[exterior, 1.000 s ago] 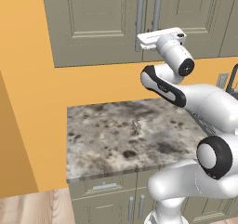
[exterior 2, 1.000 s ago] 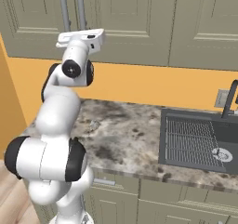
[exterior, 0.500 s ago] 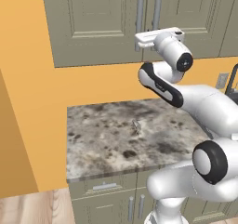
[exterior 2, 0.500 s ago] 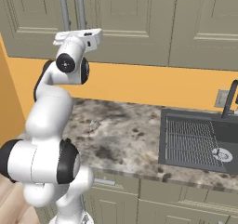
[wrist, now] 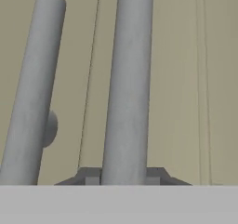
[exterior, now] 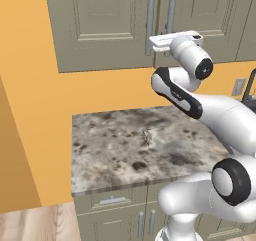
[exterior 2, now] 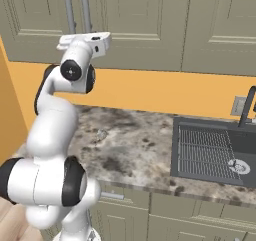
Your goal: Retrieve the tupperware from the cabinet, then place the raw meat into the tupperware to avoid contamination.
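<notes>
2 grey bar handles run up the olive-grey cabinet (exterior: 115, 25), and our gripper (wrist: 123, 179) sits at the lower end of one of them. In the hand view its 2 dark fingertips (wrist: 90, 176) flank the handle (wrist: 128, 88) closely, 1 on each side, so we judge the gripper narrowed onto that bar and gripping it. The other handle (wrist: 30, 93) stands just beside it, to the gripper's left in that view, clear of the fingers. In the left base view the white hand (exterior: 172, 40) reaches level toward the door seam, low on the handles (exterior: 150, 22). Below the gripper lies the speckled stone counter (exterior: 125, 145).

The gripped door has just begun to open, so the step in hand is opening 1. To do it well, we should hold the grip firm and draw the hand back along an arc around the door's hinge, rather than straight out, so the bar does not slip from the fingers. We should also keep the wrist clear of the neighbouring handle.

Everything inside the cabinet is hidden behind the doors, so the tupperware, presumably on a shelf within, cannot be seen. We cannot make out any raw meat on the counter. Contact between pads and bar is cut off at the bottom edge of the hand view.
</notes>
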Controlling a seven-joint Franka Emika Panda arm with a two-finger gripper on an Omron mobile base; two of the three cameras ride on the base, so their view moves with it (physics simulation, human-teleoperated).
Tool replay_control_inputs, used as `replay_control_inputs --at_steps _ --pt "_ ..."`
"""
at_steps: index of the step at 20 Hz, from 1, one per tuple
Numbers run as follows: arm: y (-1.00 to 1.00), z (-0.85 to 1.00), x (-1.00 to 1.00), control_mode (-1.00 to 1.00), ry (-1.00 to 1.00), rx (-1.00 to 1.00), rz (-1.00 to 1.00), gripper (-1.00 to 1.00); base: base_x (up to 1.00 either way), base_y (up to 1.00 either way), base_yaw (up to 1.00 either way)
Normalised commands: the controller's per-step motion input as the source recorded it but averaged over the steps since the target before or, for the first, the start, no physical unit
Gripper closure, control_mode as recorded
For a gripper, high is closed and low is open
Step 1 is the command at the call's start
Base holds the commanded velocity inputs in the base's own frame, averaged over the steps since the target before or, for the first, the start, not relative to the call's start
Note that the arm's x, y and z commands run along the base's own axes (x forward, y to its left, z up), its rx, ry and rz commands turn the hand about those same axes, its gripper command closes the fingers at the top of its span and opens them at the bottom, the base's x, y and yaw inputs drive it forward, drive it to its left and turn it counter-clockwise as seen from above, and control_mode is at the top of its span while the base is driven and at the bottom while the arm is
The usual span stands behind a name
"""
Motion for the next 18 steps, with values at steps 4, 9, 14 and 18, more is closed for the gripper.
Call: replay_control_inputs --at_steps 4,9,14,18 --pt "-0.14 0.0 -0.51 -1.0 0.03 0.0 0.02 1.0 0.0 0.0 0.0" --pt "-0.09 0.0 -0.56 -1.0 0.13 0.0 0.0 1.0 0.0 0.0 0.0" --pt "-0.09 0.0 -0.56 -1.0 0.17 0.0 0.0 1.0 0.0 0.0 0.0" --pt "-0.12 0.0 -0.6 -1.0 0.15 0.0 0.0 1.0 0.0 0.0 0.0"
